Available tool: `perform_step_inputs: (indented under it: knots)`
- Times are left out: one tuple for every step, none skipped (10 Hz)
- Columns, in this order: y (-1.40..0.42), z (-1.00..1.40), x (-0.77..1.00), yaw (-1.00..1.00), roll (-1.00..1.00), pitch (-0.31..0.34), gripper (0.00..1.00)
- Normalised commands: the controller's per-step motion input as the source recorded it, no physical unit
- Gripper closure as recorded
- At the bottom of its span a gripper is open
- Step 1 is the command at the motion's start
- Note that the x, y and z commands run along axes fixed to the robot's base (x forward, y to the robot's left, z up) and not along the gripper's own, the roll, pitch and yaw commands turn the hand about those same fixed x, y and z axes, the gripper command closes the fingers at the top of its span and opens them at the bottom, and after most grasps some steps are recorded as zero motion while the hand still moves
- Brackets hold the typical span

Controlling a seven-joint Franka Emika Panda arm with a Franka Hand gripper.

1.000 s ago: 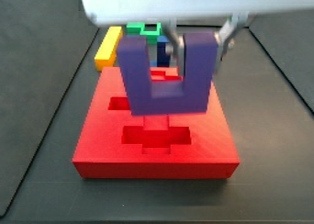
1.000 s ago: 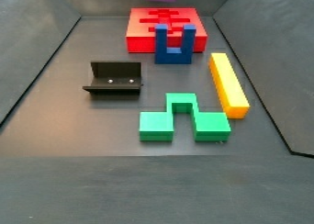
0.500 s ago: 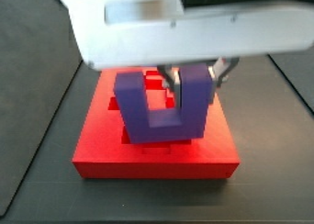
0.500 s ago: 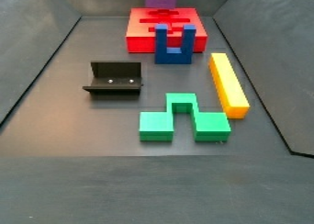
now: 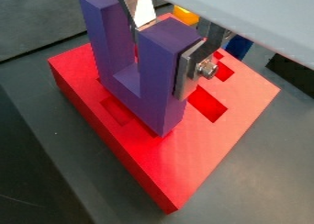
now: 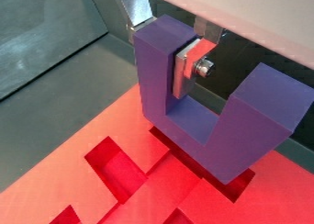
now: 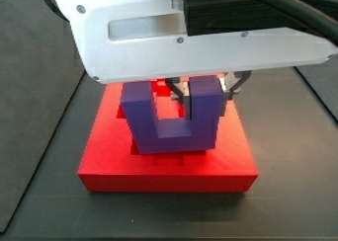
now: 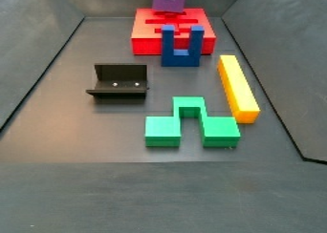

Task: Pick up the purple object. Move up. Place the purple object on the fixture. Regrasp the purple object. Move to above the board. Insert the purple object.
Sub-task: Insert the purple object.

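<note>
The purple object (image 5: 128,67) is a U-shaped block held upright, prongs up, base down. My gripper (image 5: 163,39) is shut on one prong, a silver finger (image 5: 190,73) flat against the prong's inner face; it also shows in a wrist view (image 6: 160,44). The base of the purple object (image 6: 196,127) sits at a cutout in the top of the red board (image 6: 110,191). In a side view the purple object (image 7: 168,121) is low over the board (image 7: 165,168), with the wrist housing hiding most of the gripper (image 7: 205,92). The fixture (image 8: 118,82) stands apart, bare.
A dark blue U-shaped block (image 8: 181,48) stands at the board's (image 8: 144,29) near edge. A yellow bar (image 8: 236,87) and a green block (image 8: 189,122) lie on the dark floor. Dark walls enclose the floor.
The gripper has moved down with the purple object, whose base is now at the board's top; the wrist housing fills more of a side view.
</note>
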Motion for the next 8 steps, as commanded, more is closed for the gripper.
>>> perform_step_inputs:
  knots:
    - [-0.11, -0.08, -0.01, 0.0, 0.12, 0.004, 1.0]
    - [-0.09, -0.1, 0.0, 0.0, 0.11, 0.024, 1.0]
    - [-0.07, -0.21, 0.11, 0.0, 0.1, 0.121, 1.0]
    - [0.0, -0.13, 0.22, -0.01, 0.07, 0.189, 1.0]
    - [0.09, -0.04, 0.21, -0.03, 0.09, 0.207, 1.0]
    - [0.11, 0.0, 0.15, -0.07, 0.05, 0.239, 1.0]
    - [0.09, -0.07, 0.11, -0.13, 0.0, 0.283, 1.0]
    - [0.07, -0.1, 0.05, -0.15, 0.0, 0.299, 1.0]
